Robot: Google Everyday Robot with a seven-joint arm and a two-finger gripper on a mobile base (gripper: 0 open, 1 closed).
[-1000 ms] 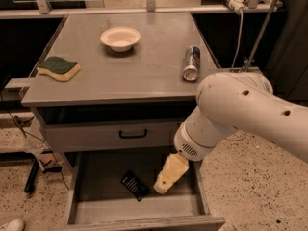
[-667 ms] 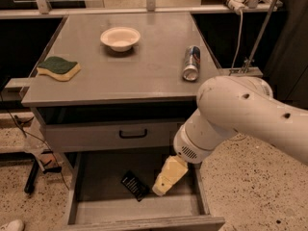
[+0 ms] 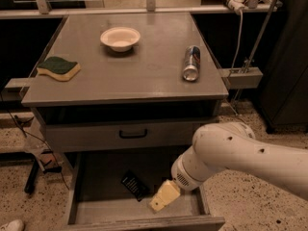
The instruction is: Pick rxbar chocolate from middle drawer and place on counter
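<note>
The rxbar chocolate (image 3: 134, 185), a small flat black wrapper, lies on the floor of the open middle drawer (image 3: 103, 211), left of centre. My gripper (image 3: 161, 199), with yellowish tips, hangs low inside the drawer, just right of and slightly in front of the bar, apart from it. The white arm (image 3: 231, 158) reaches in from the right. The grey counter (image 3: 139, 76) is above.
On the counter stand a white bowl (image 3: 120, 38) at the back, a blue-silver can (image 3: 191, 63) lying at the right, and a green-yellow sponge (image 3: 58, 68) at the left. A closed drawer front with a black handle (image 3: 133, 134) sits above the open drawer.
My gripper has dropped lower into the drawer and moved slightly left, toward its front. The bar has not moved.
</note>
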